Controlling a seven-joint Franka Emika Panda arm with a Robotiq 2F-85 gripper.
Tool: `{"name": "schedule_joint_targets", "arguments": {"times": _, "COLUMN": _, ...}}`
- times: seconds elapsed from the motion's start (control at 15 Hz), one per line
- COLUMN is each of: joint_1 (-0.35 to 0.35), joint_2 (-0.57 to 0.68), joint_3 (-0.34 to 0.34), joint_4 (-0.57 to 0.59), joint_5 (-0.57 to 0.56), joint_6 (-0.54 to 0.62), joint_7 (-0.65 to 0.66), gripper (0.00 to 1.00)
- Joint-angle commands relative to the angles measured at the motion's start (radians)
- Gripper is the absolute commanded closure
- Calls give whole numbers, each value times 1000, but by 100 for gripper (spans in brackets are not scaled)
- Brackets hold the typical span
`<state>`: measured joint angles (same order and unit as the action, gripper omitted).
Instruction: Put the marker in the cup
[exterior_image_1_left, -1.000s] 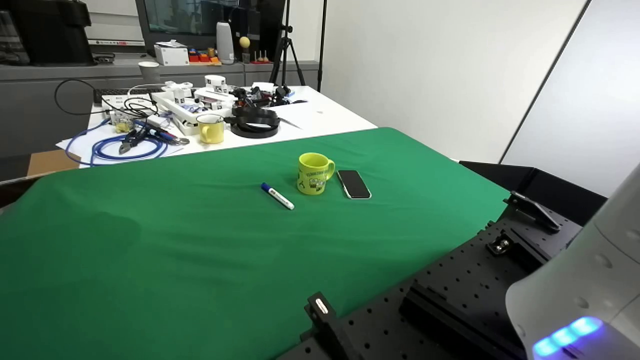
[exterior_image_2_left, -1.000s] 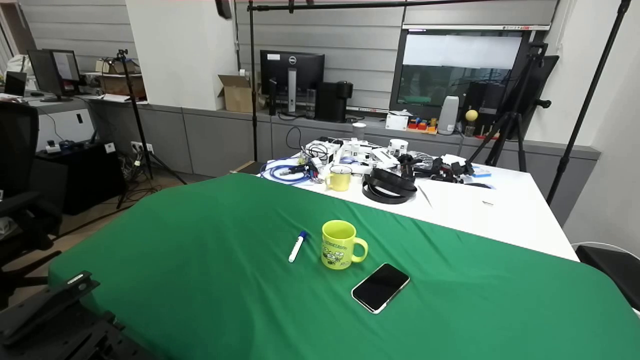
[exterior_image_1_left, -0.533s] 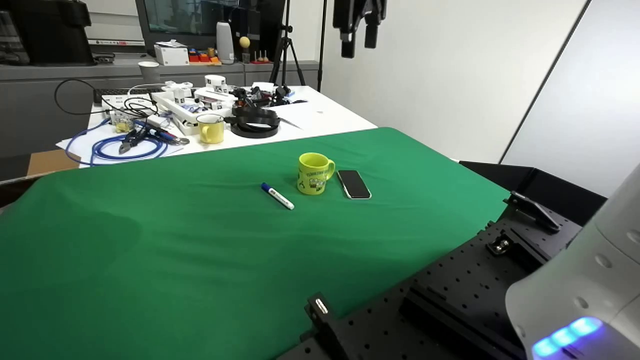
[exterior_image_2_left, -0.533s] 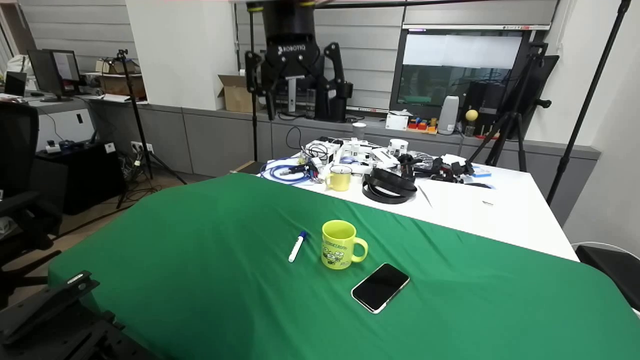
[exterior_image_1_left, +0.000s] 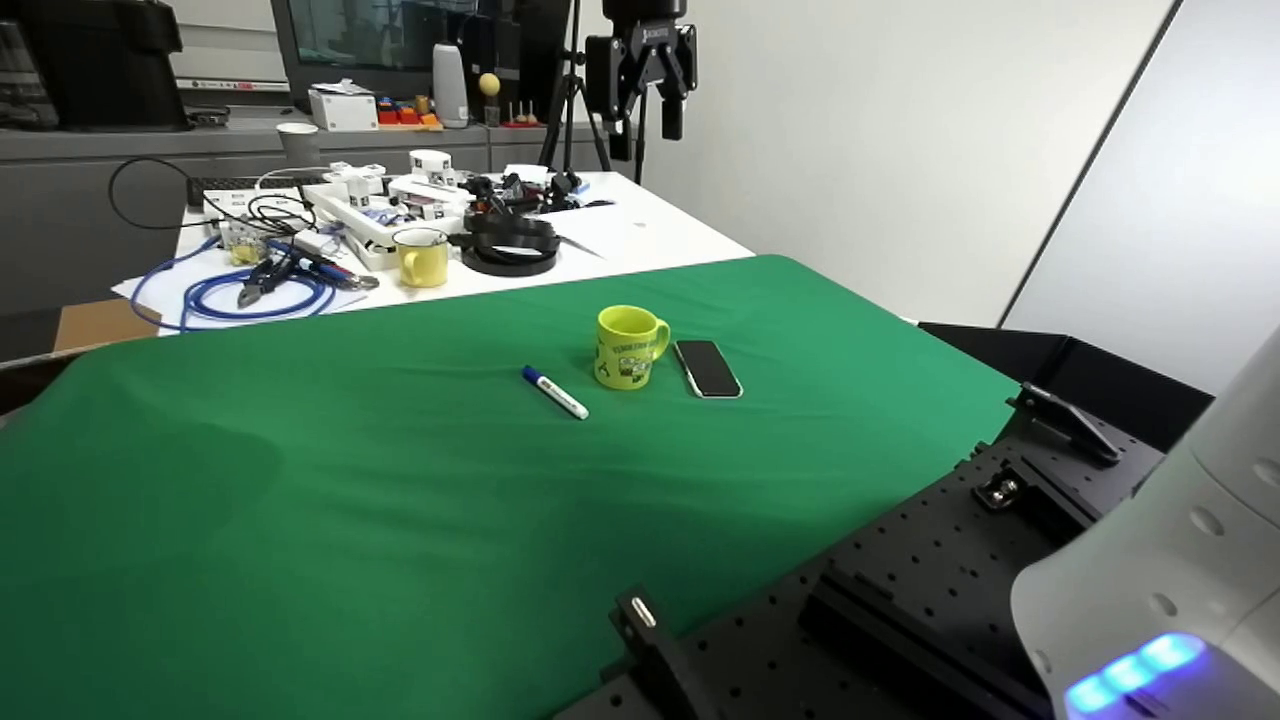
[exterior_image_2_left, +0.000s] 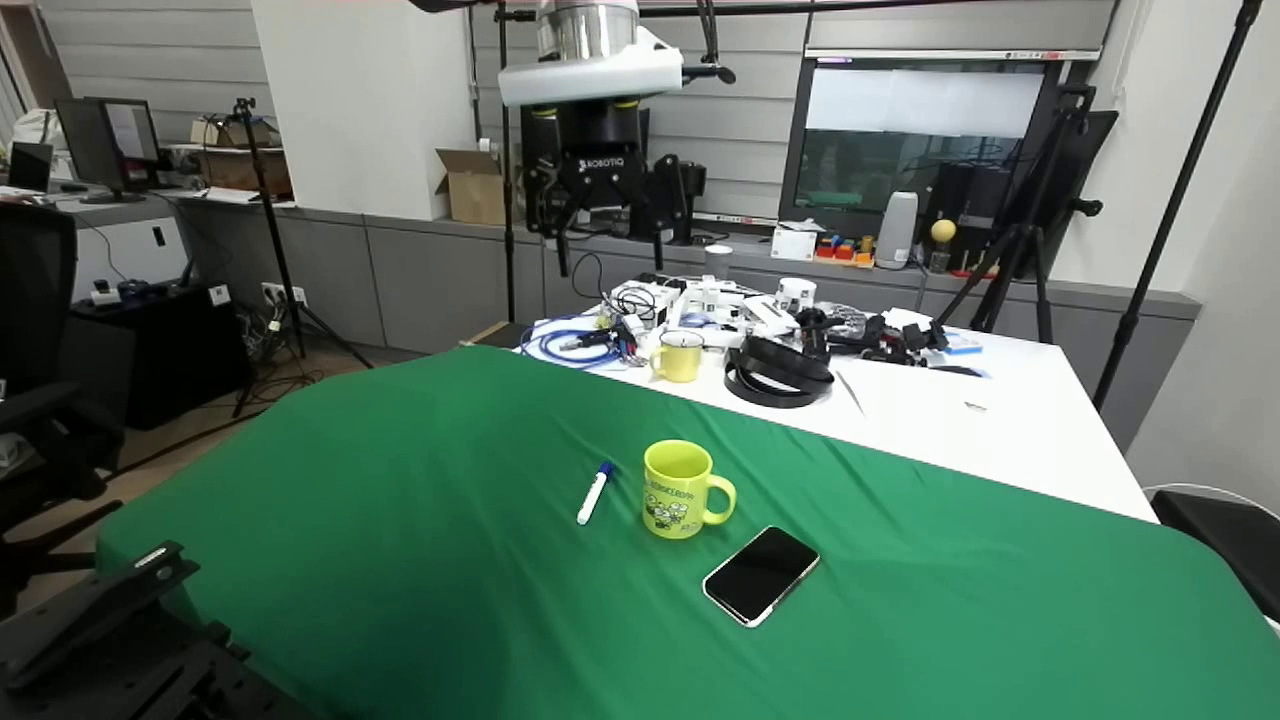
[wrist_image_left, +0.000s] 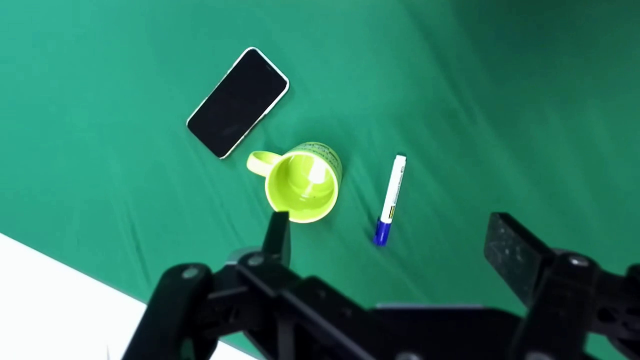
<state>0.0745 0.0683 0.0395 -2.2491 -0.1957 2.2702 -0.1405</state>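
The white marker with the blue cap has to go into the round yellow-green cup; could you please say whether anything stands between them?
Nothing visible does: only green cloth lies between the white, blue-capped marker and the round yellow-green cup. The flat, rectangular black phone lies on the cup's handle side.

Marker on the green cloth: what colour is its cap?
Blue. The cap of the marker shows best in the wrist view.

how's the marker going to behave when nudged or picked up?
Likely stiff: the marker looks straight and slim. It may roll if nudged, since it looks round, though creases in the green cloth could slow it. Probably light, being much thinner than the cup.
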Motion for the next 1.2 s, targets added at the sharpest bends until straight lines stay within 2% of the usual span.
{"name": "schedule_joint_targets", "arguments": {"times": 0.0, "joint_1": -7, "joint_2": -1, "joint_3": 7, "joint_4": 4, "joint_5": 0, "joint_6": -5, "joint_7": 1, "gripper": 0}}
{"name": "schedule_joint_targets", "arguments": {"times": 0.2, "joint_1": -2, "joint_2": 64, "joint_3": 5, "joint_4": 31, "joint_5": -47, "joint_6": 32, "joint_7": 49, "gripper": 0}}
{"name": "schedule_joint_targets", "arguments": {"times": 0.6, "joint_1": 22, "joint_2": 252, "joint_3": 3, "joint_4": 51, "joint_5": -48, "joint_6": 187, "joint_7": 112, "gripper": 0}}
{"name": "schedule_joint_targets", "arguments": {"times": 0.73, "joint_1": 25, "joint_2": 309, "joint_3": 2, "joint_4": 55, "joint_5": -22, "joint_6": 287, "joint_7": 122, "gripper": 0}}
{"name": "schedule_joint_targets", "arguments": {"times": 0.93, "joint_1": 55, "joint_2": 413, "joint_3": -29, "joint_4": 114, "joint_5": -40, "joint_6": 397, "joint_7": 180, "gripper": 0}}
{"name": "schedule_joint_targets", "arguments": {"times": 1.07, "joint_1": 96, "joint_2": 487, "joint_3": -68, "joint_4": 182, "joint_5": -60, "joint_6": 392, "joint_7": 224, "gripper": 0}}
{"name": "schedule_joint_targets", "arguments": {"times": 1.13, "joint_1": 54, "joint_2": 412, "joint_3": -28, "joint_4": 94, "joint_5": -20, "joint_6": 404, "joint_7": 141, "gripper": 0}}
